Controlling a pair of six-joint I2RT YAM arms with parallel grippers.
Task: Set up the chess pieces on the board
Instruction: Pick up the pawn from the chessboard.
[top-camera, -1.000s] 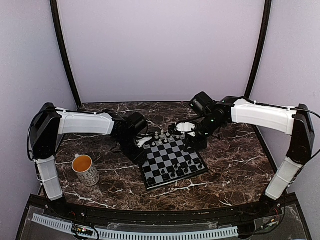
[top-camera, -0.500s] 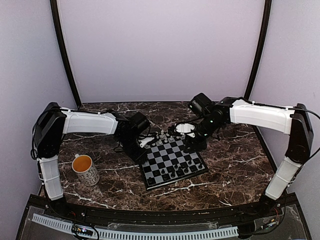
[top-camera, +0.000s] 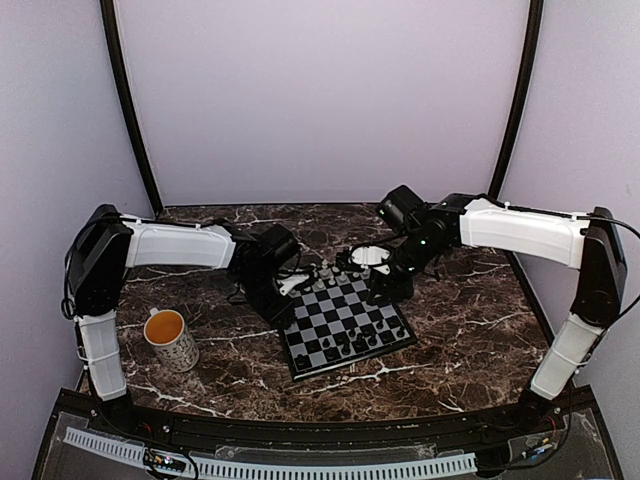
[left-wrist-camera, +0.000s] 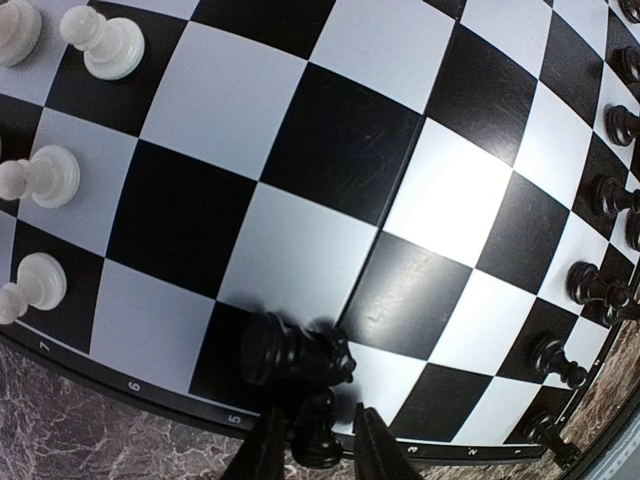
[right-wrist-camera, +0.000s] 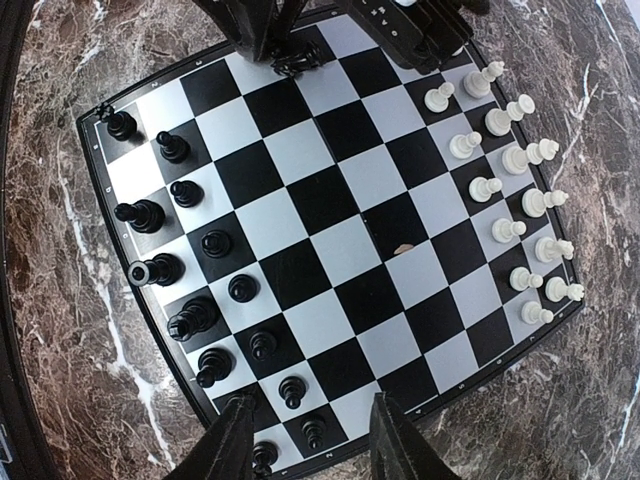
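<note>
The board (top-camera: 345, 322) lies mid-table, with white chess pieces (right-wrist-camera: 512, 195) along one side and black chess pieces (right-wrist-camera: 190, 270) along the opposite side. My left gripper (top-camera: 284, 298) is low over the board's left edge. In the left wrist view, the left gripper (left-wrist-camera: 318, 450) is nearly closed with a small black piece (left-wrist-camera: 318, 438) between its fingers. A second black piece (left-wrist-camera: 292, 350) lies on its side just past the tips. My right gripper (top-camera: 386, 290) hovers over the board's far right corner. In the right wrist view, the right gripper (right-wrist-camera: 305, 440) is open and empty.
A patterned mug (top-camera: 172, 340) with an orange inside stands on the marble table (top-camera: 470, 330) at the left. A tan speck (right-wrist-camera: 403, 246) lies on a middle square.
My left gripper has barely moved and is still over the board's left edge. The right gripper has barely shifted.
</note>
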